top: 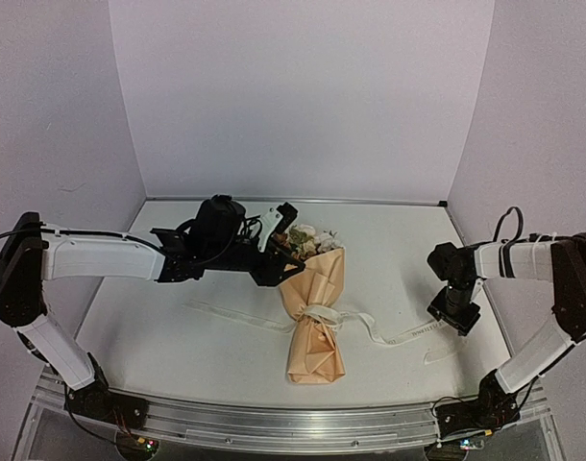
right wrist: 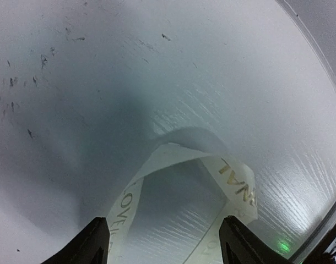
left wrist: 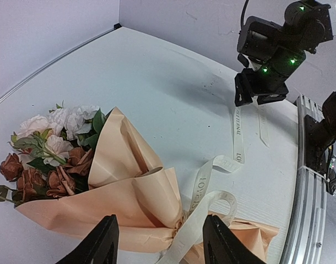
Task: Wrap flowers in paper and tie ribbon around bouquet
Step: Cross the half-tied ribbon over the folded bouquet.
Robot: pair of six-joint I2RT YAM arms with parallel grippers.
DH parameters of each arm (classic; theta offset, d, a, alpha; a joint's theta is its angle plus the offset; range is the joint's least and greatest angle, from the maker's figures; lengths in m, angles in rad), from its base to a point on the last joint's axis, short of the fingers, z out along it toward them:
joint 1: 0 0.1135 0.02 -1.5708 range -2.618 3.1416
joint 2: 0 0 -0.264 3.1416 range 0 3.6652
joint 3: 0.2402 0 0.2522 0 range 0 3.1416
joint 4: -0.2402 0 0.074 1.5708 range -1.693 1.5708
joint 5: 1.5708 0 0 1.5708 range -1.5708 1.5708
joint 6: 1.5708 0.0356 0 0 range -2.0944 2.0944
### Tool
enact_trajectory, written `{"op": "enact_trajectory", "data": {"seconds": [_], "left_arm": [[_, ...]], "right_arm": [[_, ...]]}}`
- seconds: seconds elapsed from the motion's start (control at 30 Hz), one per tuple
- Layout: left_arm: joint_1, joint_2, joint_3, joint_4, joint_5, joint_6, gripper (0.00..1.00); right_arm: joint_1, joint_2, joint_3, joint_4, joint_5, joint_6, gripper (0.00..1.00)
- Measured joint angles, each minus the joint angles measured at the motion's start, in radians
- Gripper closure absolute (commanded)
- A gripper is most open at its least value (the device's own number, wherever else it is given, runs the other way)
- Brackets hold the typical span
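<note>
The bouquet (top: 315,317) lies mid-table, a cone of tan paper (left wrist: 121,190) with the flowers (top: 307,240) showing white, peach and rusty brown at its far, wide end. The cream ribbon (top: 319,314) is knotted round its neck, and its lettered tails trail left and right over the table. My left gripper (top: 291,248) hovers open by the wide end; in its wrist view the black fingertips (left wrist: 106,242) stand wide apart above the knotted neck (left wrist: 198,217), holding nothing. My right gripper (top: 453,313) is open over the right tail, a ribbon loop (right wrist: 182,151) lying free between its fingertips (right wrist: 95,243).
The white table (top: 178,327) is walled by pale panels at the back and sides. A metal rail (top: 274,423) runs along the near edge. The right arm (left wrist: 272,49) shows in the left wrist view beyond the ribbon tail (left wrist: 238,135).
</note>
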Motion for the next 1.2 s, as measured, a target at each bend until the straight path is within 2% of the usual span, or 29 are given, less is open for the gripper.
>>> {"op": "enact_trajectory", "data": {"seconds": [0.37, 0.67, 0.83, 1.0, 1.07, 1.13, 1.2], "left_arm": [[0.001, 0.014, 0.03, -0.016, 0.003, 0.002, 0.46], [0.005, 0.026, 0.034, -0.019, 0.028, 0.002, 0.46], [0.006, 0.034, 0.037, -0.019, 0.039, 0.002, 0.46], [0.006, 0.049, 0.042, -0.023, 0.044, 0.002, 0.46], [0.006, 0.051, 0.042, -0.025, 0.045, 0.002, 0.46], [0.006, 0.051, 0.041, -0.025, 0.045, 0.001, 0.46], [0.006, 0.051, 0.041, -0.024, 0.045, 0.001, 0.46]], "right_arm": [[-0.038, 0.037, -0.026, 0.122, 0.011, 0.056, 0.26], [-0.092, -0.038, -0.042, 0.162, 0.048, 0.054, 0.14], [-0.154, -0.052, -0.045, 0.163, 0.045, 0.06, 0.17], [-0.179, -0.002, -0.043, 0.167, 0.017, 0.079, 0.3], [-0.181, 0.036, -0.038, 0.167, 0.006, 0.086, 0.38], [-0.181, 0.053, -0.023, 0.17, 0.001, 0.084, 0.54], [-0.181, 0.069, -0.007, 0.171, -0.007, 0.075, 0.81]]}}
